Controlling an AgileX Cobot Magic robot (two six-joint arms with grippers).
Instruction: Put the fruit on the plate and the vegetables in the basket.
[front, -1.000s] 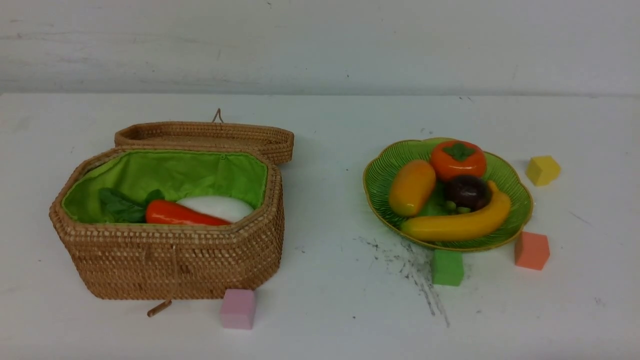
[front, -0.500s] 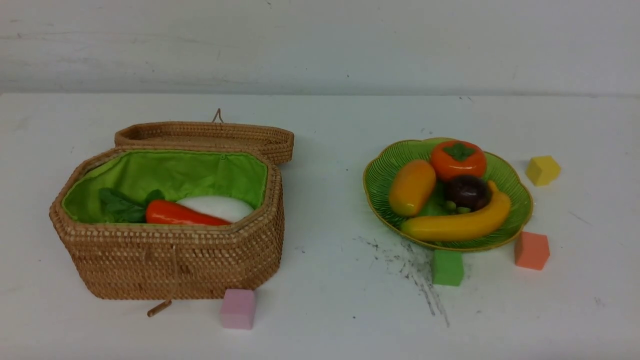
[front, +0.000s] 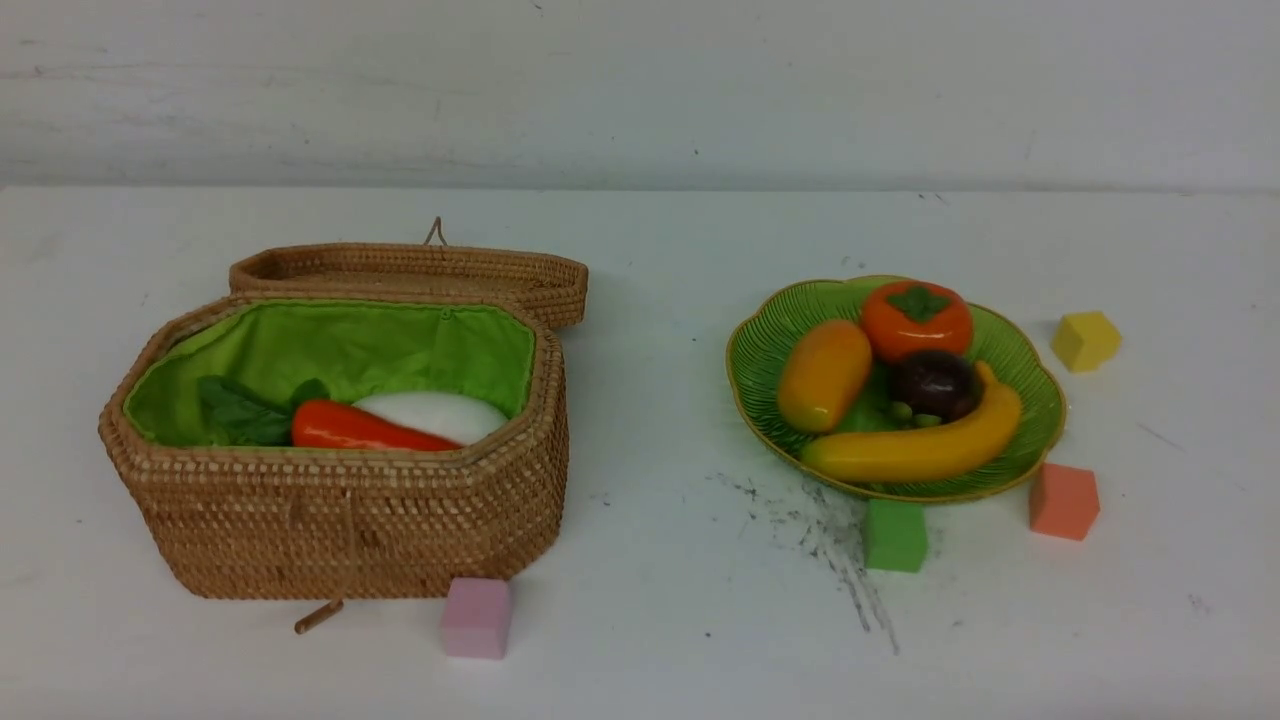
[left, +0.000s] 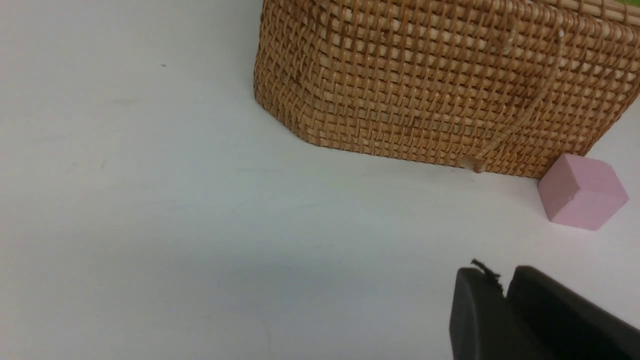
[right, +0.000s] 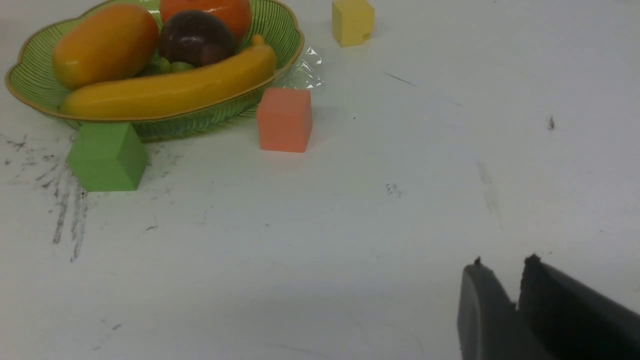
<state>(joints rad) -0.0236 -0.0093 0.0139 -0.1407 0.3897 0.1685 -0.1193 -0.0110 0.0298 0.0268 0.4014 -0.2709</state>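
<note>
Neither arm is seen in the front view. Of the left gripper (left: 502, 285) only two dark fingertips are shown, cut off at the frame's edge, nearly shut over bare table with nothing between them. The right gripper (right: 505, 280) is likewise cut off; its tips stand almost together with a narrow slit between, clasping nothing.

The basket (front: 340, 500) stands on the left of the white table (front: 650, 620), its lid (front: 410, 268) laid back behind it and the green lining (front: 340, 345) exposed. Inside, the red-orange carrot (front: 360, 428) lies against the white radish (front: 440, 412), its dark green leaves (front: 240, 412) partly hidden by the near wall. No eggplant can be made out; the basket floor is concealed.

The plate (front: 1030, 400) sits on the right, well apart from the basket. On it are held the mango (front: 825, 375), the persimmon (front: 915, 318), the mangosteen (front: 935, 383) and the banana (front: 915, 445), which is laid along the near rim. Small green pieces beside the mangosteen are too small to identify.

A pink cube (front: 476, 617) rests just beside the basket's near wall. A green cube (front: 894, 535) and an orange cube (front: 1064, 501) lie near the plate's front rim; a yellow cube (front: 1085, 340) lies to its right. Dark scuff marks (front: 830, 540) streak the table.
</note>
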